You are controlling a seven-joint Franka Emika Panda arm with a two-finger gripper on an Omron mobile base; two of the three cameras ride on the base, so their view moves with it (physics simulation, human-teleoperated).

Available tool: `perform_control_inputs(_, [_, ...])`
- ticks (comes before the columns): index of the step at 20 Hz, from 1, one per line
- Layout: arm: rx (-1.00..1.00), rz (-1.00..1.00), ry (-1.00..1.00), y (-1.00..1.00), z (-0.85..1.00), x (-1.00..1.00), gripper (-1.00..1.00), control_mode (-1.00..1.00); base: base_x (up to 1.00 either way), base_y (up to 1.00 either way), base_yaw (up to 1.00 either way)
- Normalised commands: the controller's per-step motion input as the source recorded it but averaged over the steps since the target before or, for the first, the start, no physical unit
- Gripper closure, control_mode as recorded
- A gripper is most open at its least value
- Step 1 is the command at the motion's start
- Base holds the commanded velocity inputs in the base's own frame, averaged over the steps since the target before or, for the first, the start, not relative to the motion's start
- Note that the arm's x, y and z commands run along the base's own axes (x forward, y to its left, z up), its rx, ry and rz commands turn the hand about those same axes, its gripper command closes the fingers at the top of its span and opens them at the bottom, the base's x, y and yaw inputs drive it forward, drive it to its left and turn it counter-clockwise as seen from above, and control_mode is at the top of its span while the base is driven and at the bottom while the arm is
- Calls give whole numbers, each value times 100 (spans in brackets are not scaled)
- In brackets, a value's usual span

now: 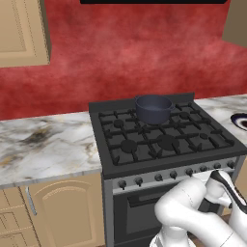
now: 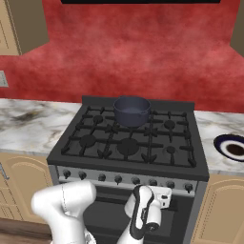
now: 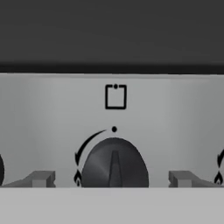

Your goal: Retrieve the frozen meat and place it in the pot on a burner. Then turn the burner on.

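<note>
The small dark blue-grey pot [image 1: 153, 108] [image 2: 131, 110] stands on the rear middle grate of the stove [image 1: 116, 144]; the burner under it is hidden. I cannot see any frozen meat; from here the pot's inside looks dark. My gripper [image 3: 111, 179] is low at the stove's front control panel [image 2: 95, 171], below its right-hand knobs. In the hand view a black knob [image 3: 114, 164] sits close between my two fingertips [image 3: 41, 178], its ridge pointing up at the dot mark. The fingers stand wide apart on either side of the knob, not touching it. The gripper is open.
A dark-rimmed white plate [image 2: 232, 147] [image 1: 240, 120] lies on the marble counter [image 1: 43, 144] right of the stove. A row of several knobs [image 1: 158, 177] runs along the panel. The oven door [image 2: 105, 209] is below, wooden cabinets [image 1: 62, 212] to the sides.
</note>
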Motion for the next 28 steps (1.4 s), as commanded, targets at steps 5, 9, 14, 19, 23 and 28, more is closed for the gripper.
perform_control_inputs(5, [0,0,0,0,0,4,100,-100,0,0,0])
perform_control_inputs(9, [0,0,0,1,0,10,100,-100,0,0,0])
perform_control_inputs(14, [-1,0,0,4,0,2,100,-100,0,0,0])
perform_control_inputs(19, [-23,0,0,1,-1,0,100,-100,0,0,0])
perform_control_inputs(23, [-40,0,0,16,-7,4,100,-100,0,0,0])
perform_control_inputs(28, [-54,0,0,25,-41,23,100,-100,0,0,0])
